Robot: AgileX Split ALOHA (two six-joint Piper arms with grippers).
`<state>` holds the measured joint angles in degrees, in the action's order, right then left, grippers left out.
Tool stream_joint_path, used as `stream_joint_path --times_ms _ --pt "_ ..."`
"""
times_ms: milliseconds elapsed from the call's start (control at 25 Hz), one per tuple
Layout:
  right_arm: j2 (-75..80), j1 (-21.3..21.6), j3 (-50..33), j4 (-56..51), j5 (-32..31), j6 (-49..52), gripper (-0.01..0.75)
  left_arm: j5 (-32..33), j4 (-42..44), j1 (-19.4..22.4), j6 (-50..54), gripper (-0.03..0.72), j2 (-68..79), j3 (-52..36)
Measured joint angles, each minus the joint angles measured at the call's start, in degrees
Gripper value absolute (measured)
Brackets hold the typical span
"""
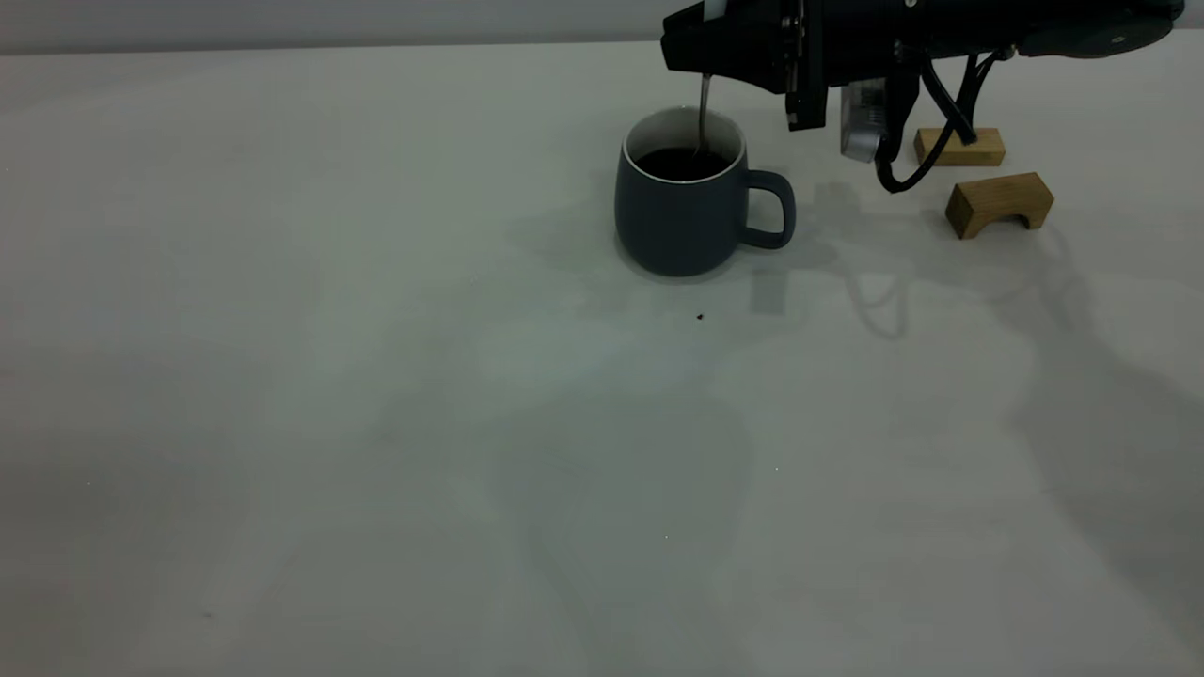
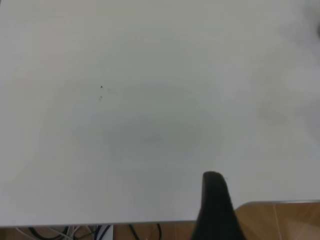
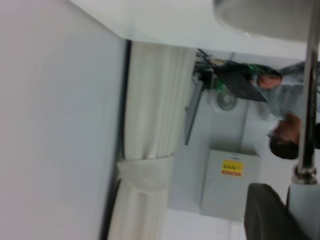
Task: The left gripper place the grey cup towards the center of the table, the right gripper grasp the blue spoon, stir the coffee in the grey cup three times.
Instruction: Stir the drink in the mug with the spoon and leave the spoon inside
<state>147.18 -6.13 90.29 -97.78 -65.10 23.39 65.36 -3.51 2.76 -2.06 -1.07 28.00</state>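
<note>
From my seat the near half of the table (image 1: 376,489) lies bare in the lower frame, with a tiny dark speck (image 1: 701,317) just short of the grey cup (image 1: 682,212). The cup stands upright right of centre in the upper half, handle pointing right, the coffee (image 1: 682,163) dark inside. The blue spoon (image 1: 703,113) hangs upright with its bowl in the coffee, its top pinched by the right gripper (image 1: 707,58) at the upper edge, right of centre. Two tan wooden blocks (image 1: 999,202) sit farther right. The left gripper (image 2: 215,207) shows only one dark finger at the bottom of its wrist view; I cannot tell its finger spread.
</note>
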Motion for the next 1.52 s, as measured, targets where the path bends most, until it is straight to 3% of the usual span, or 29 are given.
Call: stream_joint_path --times_ms 440,760,1160,1520 --pt "0.00 -4.93 0.00 -2.54 1.87 -0.06 0.088 0.00 0.00 0.00 0.00 0.585 0.00 0.00" --pt "0.00 -2.59 0.00 -2.81 7.70 -0.17 0.088 0.00 0.00 0.00 0.00 0.585 0.00 0.00" --pt "0.00 1.48 -0.06 5.26 1.00 -0.17 0.088 0.00 0.00 0.00 0.00 0.585 0.00 0.00" --pt "0.00 -2.85 -0.06 0.99 0.17 -0.17 0.088 0.00 0.00 0.00 0.00 0.585 0.00 0.00"
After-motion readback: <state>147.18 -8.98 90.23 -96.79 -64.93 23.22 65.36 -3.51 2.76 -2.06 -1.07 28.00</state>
